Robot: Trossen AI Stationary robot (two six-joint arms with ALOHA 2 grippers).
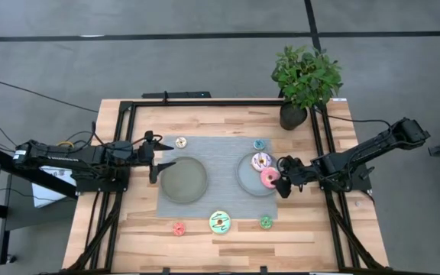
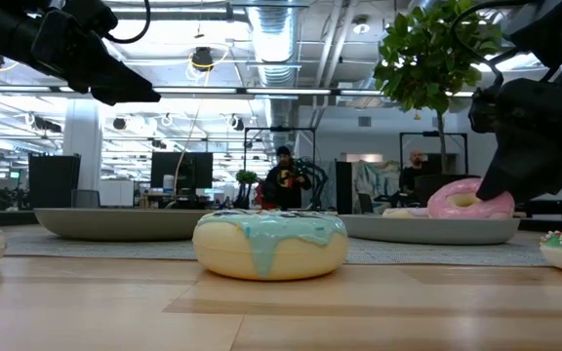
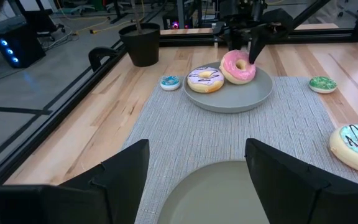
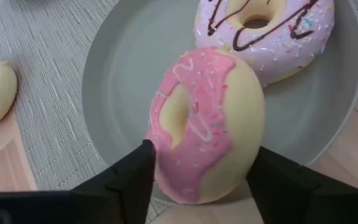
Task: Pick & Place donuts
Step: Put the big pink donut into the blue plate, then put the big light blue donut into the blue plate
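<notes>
Right gripper [image 1: 284, 184] at right plate's [image 1: 244, 177] right rim, fingers closed on pink donut [image 1: 270, 178], held tilted on edge, lower side on plate; seen close in right wrist view [image 4: 201, 140]. Lilac donut [image 1: 261, 161] flat on same plate, touching pink one. Left gripper [image 1: 161, 157] spread wide, holding nothing, at left plate's [image 1: 183, 180] left rim. Mint donut [image 1: 221, 222] near desk's front edge, partly on grey mat [image 1: 212, 149]. Small donuts: red [image 1: 179, 228] and green [image 1: 266, 221] near front edge, tan [image 1: 181, 142] and blue [image 1: 259, 143] at mat's rear edge. Plant [image 1: 305, 80] at rear right corner.
</notes>
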